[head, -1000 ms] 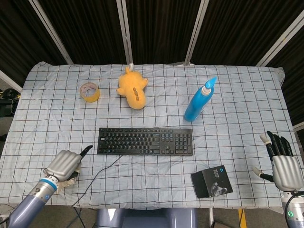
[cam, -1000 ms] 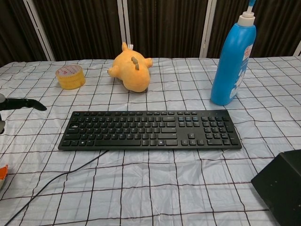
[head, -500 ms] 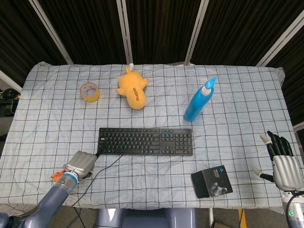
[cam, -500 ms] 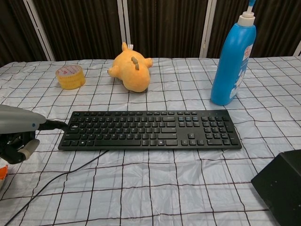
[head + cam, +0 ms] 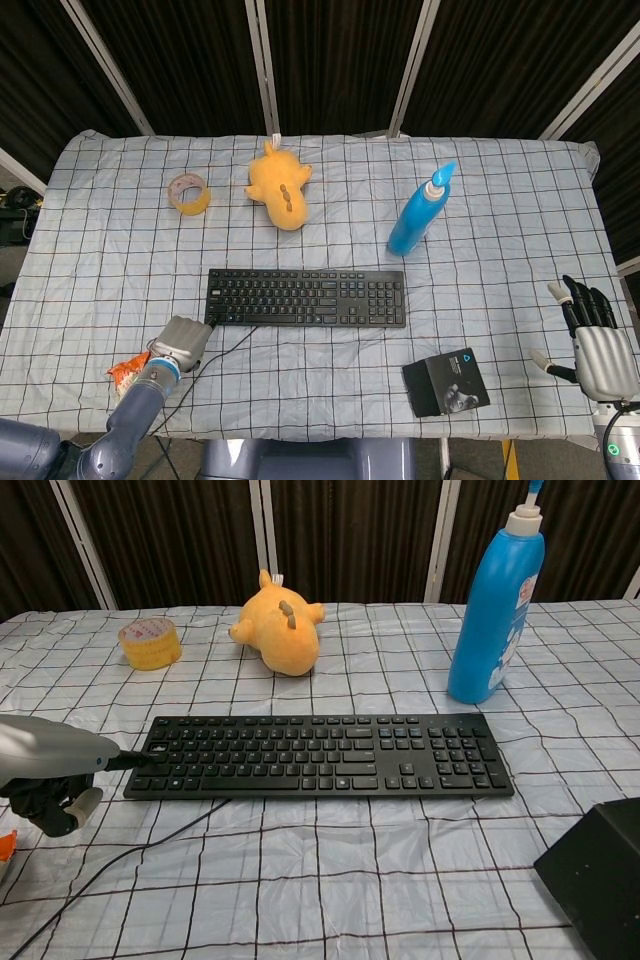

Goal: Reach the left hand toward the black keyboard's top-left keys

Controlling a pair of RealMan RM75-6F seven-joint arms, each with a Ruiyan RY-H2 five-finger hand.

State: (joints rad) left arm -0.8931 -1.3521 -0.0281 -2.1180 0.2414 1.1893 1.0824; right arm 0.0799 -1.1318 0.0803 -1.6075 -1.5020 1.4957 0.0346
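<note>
left hand [image 5: 180, 343] sitting low near the table's front edge toward its left corner, just off the black keyboard [image 5: 306, 297] at that board's near-left corner; in the chest view the left hand [image 5: 50, 765] is showing most fingers curled under the palm, holding nothing, with one dark finger [image 5: 130, 760] extended and its tip lying at the keyboard's left end, touching or all but touching the lower-left keys — cannot tell which. black keyboard [image 5: 318, 754] lying about mid-table, slightly toward the front edge, long axis running parallel to that edge, left to right. the target, the top-left keys [image 5: 220, 275], lying at the board's far-left corner, so from the hand they are sitting away from the robot and a little to the right, across the short width of the board. judgement: the pointing tip is at the wrong row, near instead of far; the reach is wanting a short push forward toward the table's back edge, with the finger lifted enough not to drag keys. the keyboard's cable [image 5: 205, 368] trailing from the board toward the front edge, passing just right of the hand. right hand [image 5: 600, 350] held in the air near the table's right edge by the front corner, fingers spread and empty, well apart from the board; the left hand is plainly the nearer one.
</note>
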